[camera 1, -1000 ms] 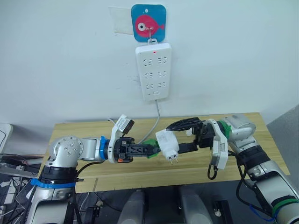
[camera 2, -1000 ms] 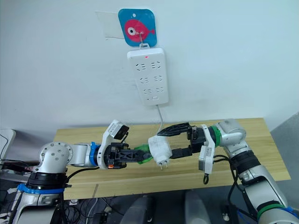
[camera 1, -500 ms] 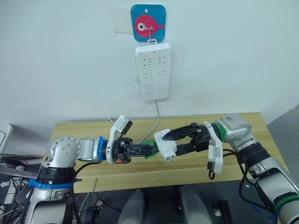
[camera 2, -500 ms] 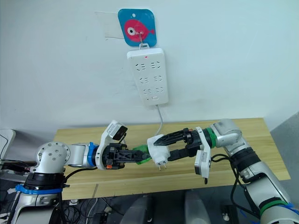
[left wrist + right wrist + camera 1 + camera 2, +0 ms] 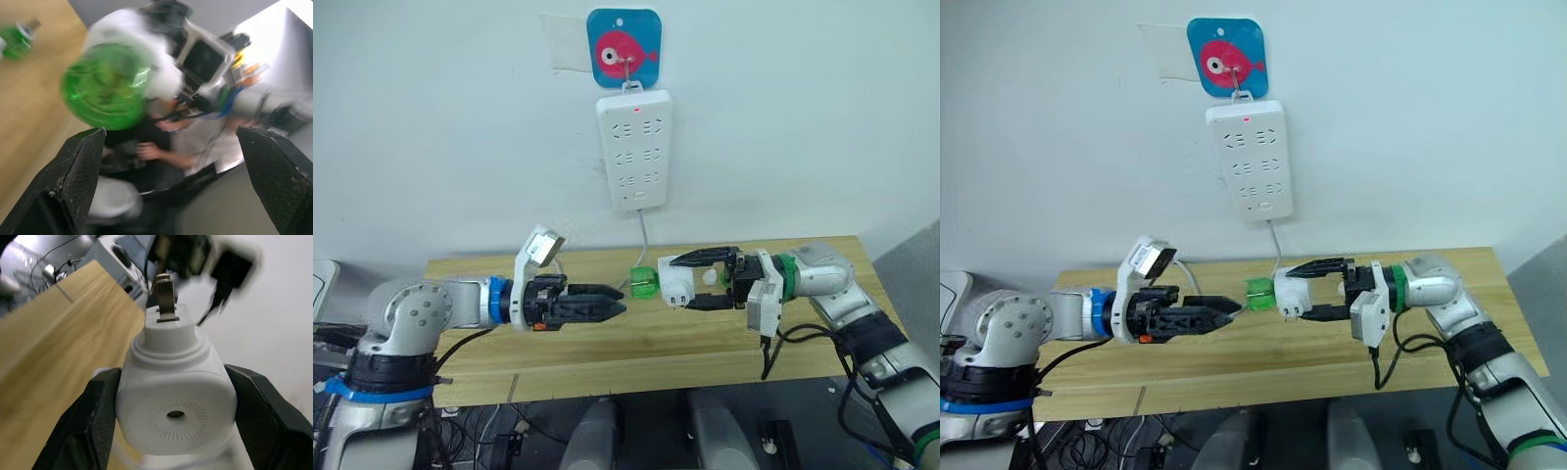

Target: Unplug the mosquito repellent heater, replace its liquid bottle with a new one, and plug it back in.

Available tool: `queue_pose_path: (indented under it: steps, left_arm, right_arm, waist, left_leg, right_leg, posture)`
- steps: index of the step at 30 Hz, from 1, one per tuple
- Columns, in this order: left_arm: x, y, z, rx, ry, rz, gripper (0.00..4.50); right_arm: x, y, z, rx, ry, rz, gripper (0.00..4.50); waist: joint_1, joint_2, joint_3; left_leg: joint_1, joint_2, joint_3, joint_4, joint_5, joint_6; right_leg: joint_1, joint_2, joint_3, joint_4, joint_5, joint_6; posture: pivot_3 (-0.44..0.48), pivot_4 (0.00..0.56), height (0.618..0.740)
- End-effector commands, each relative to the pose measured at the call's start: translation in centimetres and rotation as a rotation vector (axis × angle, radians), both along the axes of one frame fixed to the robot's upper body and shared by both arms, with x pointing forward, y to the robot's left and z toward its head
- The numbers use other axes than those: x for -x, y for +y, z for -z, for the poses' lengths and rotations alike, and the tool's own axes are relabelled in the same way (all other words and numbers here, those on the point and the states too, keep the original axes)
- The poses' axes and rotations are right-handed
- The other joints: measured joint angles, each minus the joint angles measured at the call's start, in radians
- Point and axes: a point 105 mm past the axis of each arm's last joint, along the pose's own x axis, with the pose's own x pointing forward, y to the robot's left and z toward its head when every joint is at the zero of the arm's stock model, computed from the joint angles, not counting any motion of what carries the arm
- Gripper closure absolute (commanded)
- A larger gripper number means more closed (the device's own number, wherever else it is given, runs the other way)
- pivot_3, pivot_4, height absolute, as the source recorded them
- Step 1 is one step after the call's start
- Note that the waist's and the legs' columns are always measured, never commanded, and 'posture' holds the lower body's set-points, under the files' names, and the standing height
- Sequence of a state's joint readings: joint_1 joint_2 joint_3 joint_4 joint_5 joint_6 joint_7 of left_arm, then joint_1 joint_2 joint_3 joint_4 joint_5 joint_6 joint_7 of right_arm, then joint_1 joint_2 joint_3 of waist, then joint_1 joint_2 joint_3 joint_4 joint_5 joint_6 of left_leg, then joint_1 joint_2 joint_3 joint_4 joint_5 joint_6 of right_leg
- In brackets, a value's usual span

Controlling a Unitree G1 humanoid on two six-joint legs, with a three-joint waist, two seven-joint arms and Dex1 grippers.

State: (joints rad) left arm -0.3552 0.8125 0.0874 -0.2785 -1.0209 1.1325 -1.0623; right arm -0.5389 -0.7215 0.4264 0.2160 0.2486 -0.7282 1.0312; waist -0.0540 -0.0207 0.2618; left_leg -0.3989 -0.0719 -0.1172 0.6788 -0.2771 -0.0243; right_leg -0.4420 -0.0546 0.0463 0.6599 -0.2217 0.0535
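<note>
We see the right arm stretched from the right edge of the head views toward the middle, forearm nearly level above the bench (image 5: 822,257). Its right gripper (image 5: 677,279) points toward the centre of the frame, and its two black fingers are clamped on the mosquito repellent heater (image 5: 676,281), one above and one below the white body. The heater is held in the air just right of centre, over the bench, with its two metal prongs pointing downward. In the right wrist view we look at its round face with the grey centre hole, pinched between the two finger pads. A green bottle (image 5: 644,283) sticks out of the heater's side that faces the left arm.

The left arm reaches in from the lower left, elbow bent, forearm also about level, so that the two arms face each other. The left gripper (image 5: 613,308) sits left of centre, slightly lower than the bottle and apart from it; its fingers are wide apart and hold nothing.

On the wall at upper centre hangs the white power strip (image 5: 635,149), below a blue fish hook plate (image 5: 625,48).
</note>
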Motion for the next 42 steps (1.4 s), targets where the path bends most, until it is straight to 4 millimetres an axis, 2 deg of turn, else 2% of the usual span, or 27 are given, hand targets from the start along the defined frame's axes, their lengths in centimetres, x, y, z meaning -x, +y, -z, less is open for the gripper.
queue_pose_path:
  steps: [1,3,4,6,11,14,20,29,37,40,42]
  left_arm:
    - [-0.2,-0.8,0.3,-0.160,-0.442,0.036,0.00]
    - [-1.2,-1.3,0.8,-0.232,-0.674,0.012,0.00]
    - [-2.1,-1.6,0.8,-0.272,-0.813,-0.022,0.00]
    - [-2.6,-2.5,1.1,-0.322,-1.030,-0.019,0.00]
    - [-3.6,-4.0,2.4,-0.473,-1.374,0.025,0.00]
    - [-4.2,-5.2,2.5,-0.515,-1.483,0.041,0.00]
    - [-5.3,-6.8,3.4,-0.559,-1.515,0.036,0.00]
    - [-6.0,-7.5,4.7,-0.596,-1.425,0.006,0.00]
    - [-6.2,-8.1,4.7,-0.580,-1.425,0.012,0.00]
    - [-6.2,-8.1,5.1,-0.590,-1.407,0.027,0.60]
    - [-6.2,-8.1,5.1,-0.589,-1.398,0.029,1.24]
  right_arm:
    - [-0.5,-0.2,-1.3,-0.121,0.388,0.175,1.52]
    - [-0.7,-0.3,-1.2,-0.158,0.597,0.276,1.52]
    - [-1.1,-0.5,-0.8,-0.171,0.735,0.370,1.52]
    - [-1.6,-0.9,0.0,-0.190,0.975,0.534,1.52]
    - [-2.2,-1.1,0.2,-0.257,1.266,0.747,1.52]
    - [-2.2,-0.9,0.1,-0.282,1.371,0.805,1.52]
    - [-1.8,0.0,-0.5,-0.308,1.450,0.816,1.52]
    - [-1.5,0.6,-1.1,-0.337,1.479,0.814,1.52]
    - [-1.1,1.2,-1.3,-0.334,1.504,0.790,1.52]
    - [-1.0,1.3,-1.3,-0.334,1.508,0.788,1.52]
    - [-1.0,1.4,-1.3,-0.340,1.513,0.790,1.52]
  waist:
    - [0.007,0.002,-0.001]
    - [0.013,0.002,-0.001]
    - [0.015,0.002,-0.001]
    - [0.022,0.002,-0.002]
    - [0.027,0.001,-0.002]
    - [0.027,0.001,-0.002]
    - [0.023,0.001,-0.002]
    - [0.020,0.001,-0.002]
    - [0.019,0.001,-0.002]
    - [0.018,0.001,-0.002]
    - [0.017,0.001,-0.002]
  left_leg:
    - [0.000,0.000,0.000,0.000,0.000,0.000]
    - [0.000,0.000,0.002,0.000,0.000,0.000]
    - [0.000,0.000,0.002,0.000,0.000,0.000]
    - [0.000,0.001,0.003,0.000,0.000,0.001]
    - [-0.002,0.001,0.003,-0.001,-0.001,0.002]
    - [-0.002,0.001,0.003,-0.001,-0.003,0.005]
    - [-0.002,0.000,0.003,0.000,-0.003,0.007]
    - [-0.002,0.001,0.003,0.000,-0.003,0.007]
    - [-0.002,0.001,0.003,0.000,-0.003,0.007]
    - [-0.002,0.001,0.004,0.000,-0.003,0.008]
    - [-0.002,0.001,0.003,0.000,-0.003,0.008]
  right_leg:
    - [0.000,0.000,0.000,0.000,0.000,0.000]
    - [0.000,-0.001,0.001,-0.001,0.000,-0.001]
    - [0.001,-0.001,0.001,-0.001,0.000,-0.001]
    - [0.000,-0.001,0.001,-0.001,0.001,-0.001]
    - [0.000,-0.002,0.001,-0.003,0.001,-0.001]
    - [0.000,-0.001,0.001,-0.002,0.001,-0.001]
    - [0.000,-0.001,0.001,-0.001,0.001,-0.001]
    - [-0.001,0.000,0.001,0.001,0.001,-0.001]
    - [-0.001,0.000,0.001,0.001,0.001,-0.001]
    - [0.000,0.000,0.001,0.001,0.001,-0.001]
    - [-0.001,0.000,0.001,0.001,0.001,-0.001]
  posture:
    - [-0.030,0.207,0.740]
    - [-0.030,0.207,0.740]
    - [-0.029,0.208,0.740]
    - [-0.030,0.208,0.740]
    - [-0.029,0.208,0.740]
    - [-0.036,0.210,0.740]
    - [-0.044,0.212,0.740]
    - [-0.056,0.216,0.740]
    - [-0.059,0.217,0.740]
    - [-0.059,0.216,0.740]
    - [-0.060,0.218,0.740]
